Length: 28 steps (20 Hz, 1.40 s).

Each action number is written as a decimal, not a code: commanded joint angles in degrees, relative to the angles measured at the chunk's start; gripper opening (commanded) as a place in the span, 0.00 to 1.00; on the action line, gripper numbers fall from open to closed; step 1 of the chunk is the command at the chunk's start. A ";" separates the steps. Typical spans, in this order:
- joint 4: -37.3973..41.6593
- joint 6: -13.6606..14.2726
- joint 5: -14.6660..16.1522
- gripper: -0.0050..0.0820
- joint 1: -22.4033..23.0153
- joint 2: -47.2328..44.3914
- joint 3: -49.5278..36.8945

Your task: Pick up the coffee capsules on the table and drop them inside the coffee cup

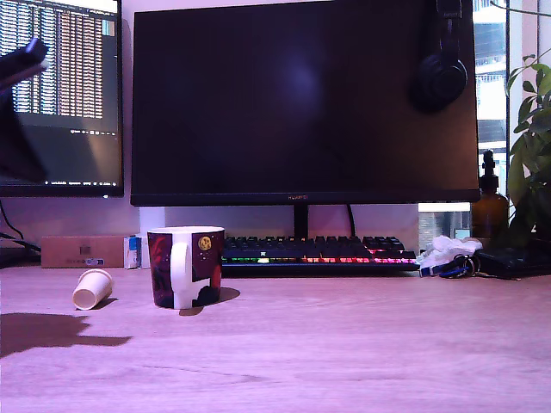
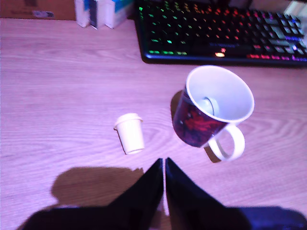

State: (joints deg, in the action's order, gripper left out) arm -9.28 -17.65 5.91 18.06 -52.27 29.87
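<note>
The wooden table bears capsule, mug, and keyboard.

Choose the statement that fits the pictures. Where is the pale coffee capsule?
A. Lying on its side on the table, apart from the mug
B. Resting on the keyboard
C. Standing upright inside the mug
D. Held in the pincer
A: the coffee capsule lies tipped over on the table, to the exterior view's left of the mug, with bare wood between them; the pincer holds nothing.

Table of matt, grained wood; mug glossy ceramic, smooth white inside; capsule smooth, matt pale plastic; bottle of brown glass at far right.
</note>
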 commanded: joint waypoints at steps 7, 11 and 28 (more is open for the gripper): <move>7.37 -0.37 0.00 0.60 1.38 -11.50 -0.50; 13.94 1.49 -3.48 0.61 2.69 -16.44 -0.50; 26.84 3.69 -10.80 0.62 3.41 -30.64 -0.50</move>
State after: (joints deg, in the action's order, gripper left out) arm 16.56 -14.63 -4.62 21.34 -81.54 29.87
